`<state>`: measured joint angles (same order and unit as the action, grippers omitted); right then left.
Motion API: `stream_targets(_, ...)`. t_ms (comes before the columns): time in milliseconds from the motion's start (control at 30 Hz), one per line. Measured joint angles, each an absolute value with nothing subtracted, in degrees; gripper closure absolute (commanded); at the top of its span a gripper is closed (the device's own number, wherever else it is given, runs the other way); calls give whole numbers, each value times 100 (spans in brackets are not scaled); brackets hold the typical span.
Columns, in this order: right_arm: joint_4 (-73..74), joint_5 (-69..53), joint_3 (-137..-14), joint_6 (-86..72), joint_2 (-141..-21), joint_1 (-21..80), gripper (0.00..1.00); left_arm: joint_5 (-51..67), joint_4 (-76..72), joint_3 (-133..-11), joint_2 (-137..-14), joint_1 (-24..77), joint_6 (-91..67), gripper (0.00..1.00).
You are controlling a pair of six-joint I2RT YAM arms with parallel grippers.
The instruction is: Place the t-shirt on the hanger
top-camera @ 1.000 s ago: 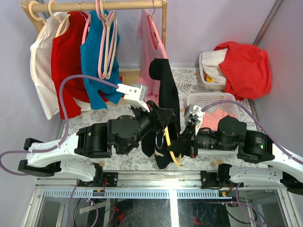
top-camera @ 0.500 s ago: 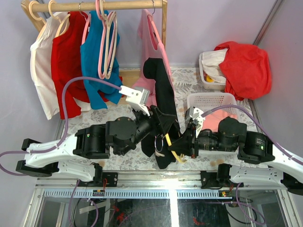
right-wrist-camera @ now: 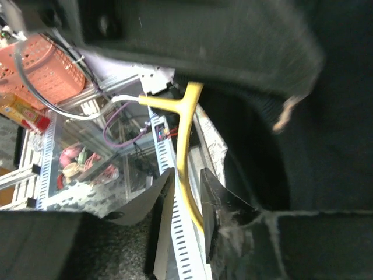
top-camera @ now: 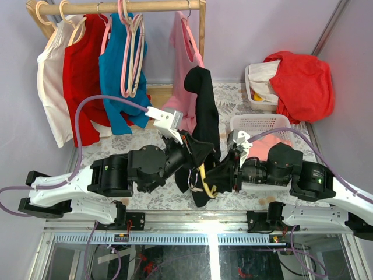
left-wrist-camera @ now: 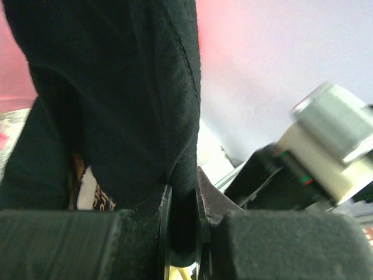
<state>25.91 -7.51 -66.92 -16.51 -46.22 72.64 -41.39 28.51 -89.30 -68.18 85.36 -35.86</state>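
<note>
Between the two arms, mid-table: the t-shirt [top-camera: 204, 116] hangs as a narrow black strip, lifted off the table, with the hanger [top-camera: 206, 178] at its near end.
Left gripper: the left gripper [top-camera: 195, 150] is pinched tight on a fold of the black cloth. In the left wrist view the fold fills the slot between the fingers [left-wrist-camera: 140, 233].
Right gripper: the right gripper [top-camera: 220, 174] has its jaws narrowly astride the yellow bar. I cannot tell whether they press it or only flank it.
Why held so: one arm seems to steady the hanger while the other pulls the cloth up, probably to work the shirt over a hanger arm.
Shirt axis: it runs near to far in the overhead view. The bunched peak is at the far end, in front of the pink shirt [top-camera: 185, 52], and the loose end points toward the table's near edge.
Hanger axis: the metal hook, the neck and a yellow arm show, the arm running roughly near to far under the cloth. The rest is hidden, so its full lie is unclear.
Progress: the shirt looks draped about the hanger rather than seated on both shoulders.
</note>
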Motion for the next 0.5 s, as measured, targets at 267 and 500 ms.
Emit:
stream_targets(267, 2366, -333, -6681, -1859, -4051, 7234, 55, -4165, 3452, -8934, -6702, 8578, -3273, 100)
stream_targets(500, 2399, 401, -6475, -2141, -3776, 7231, 54, -4324, 3424, -9017, -6471, 8578, -3013, 100)
